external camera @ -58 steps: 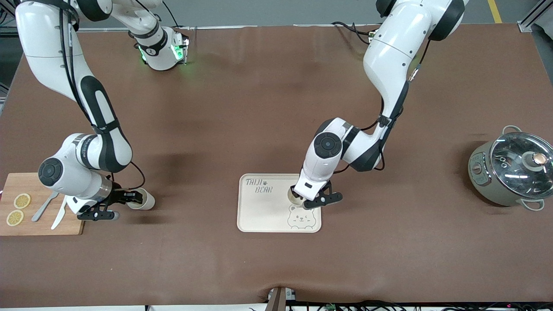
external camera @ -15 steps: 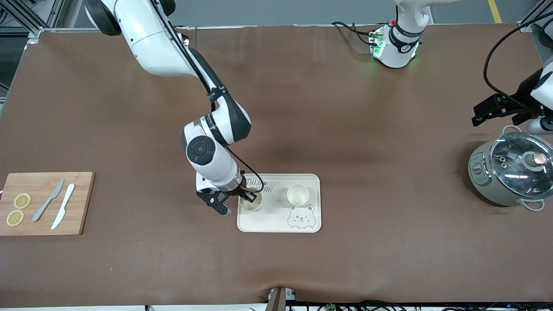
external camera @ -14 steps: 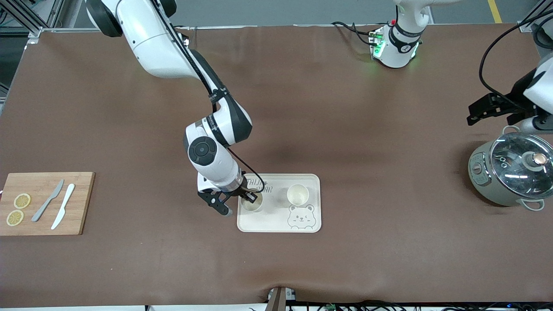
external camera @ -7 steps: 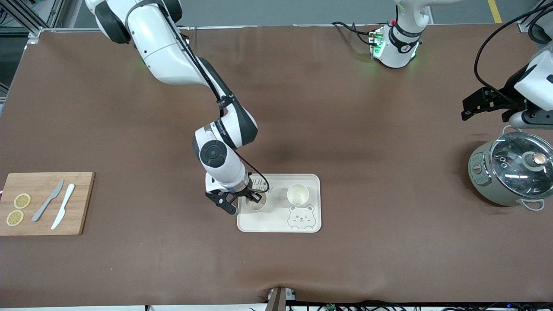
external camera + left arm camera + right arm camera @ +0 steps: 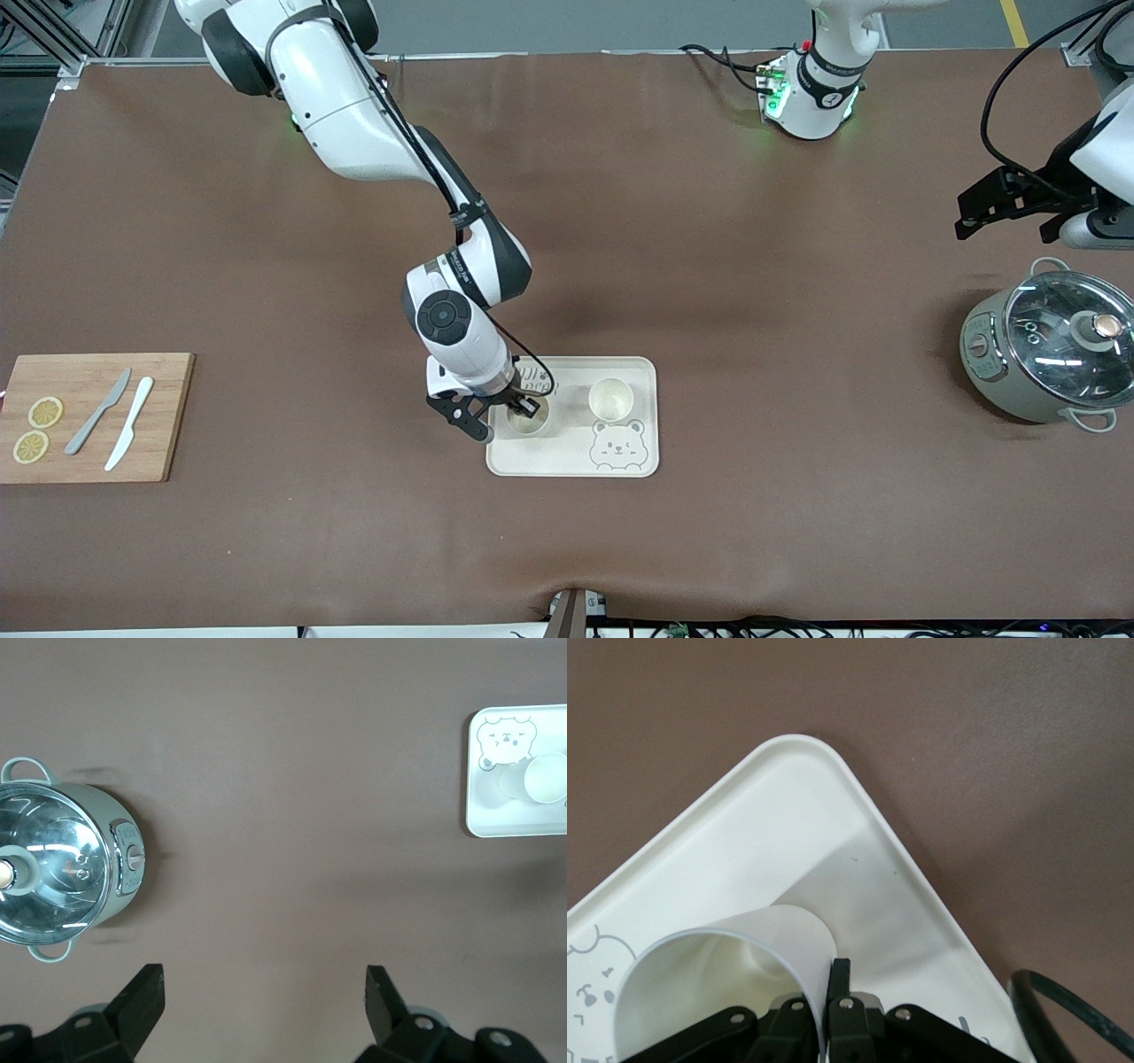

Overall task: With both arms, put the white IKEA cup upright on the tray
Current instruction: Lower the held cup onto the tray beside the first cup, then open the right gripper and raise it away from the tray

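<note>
My right gripper [image 5: 519, 408] is shut on the rim of a white cup [image 5: 526, 422], one finger inside and one outside. The cup has its mouth up, at the end of the cream tray [image 5: 567, 457] toward the right arm. It rests on the tray. The right wrist view shows the pinched rim [image 5: 819, 948], the gripper [image 5: 830, 988] and the tray corner [image 5: 799, 806]. A second white cup [image 5: 610, 399] stands upright on the tray above the bear drawing. My left gripper [image 5: 1003, 229] is open and empty over bare table beside the pot; it also shows in the left wrist view [image 5: 263, 988].
A grey-green pot with a glass lid [image 5: 1050, 350] stands at the left arm's end, also seen in the left wrist view [image 5: 58, 870]. A wooden cutting board [image 5: 168, 416] with two knives and lemon slices lies at the right arm's end.
My right gripper has carried the held cup from beside the cutting board onto the tray. My left gripper has moved from the tray to high up beside the pot, and opened fully.
</note>
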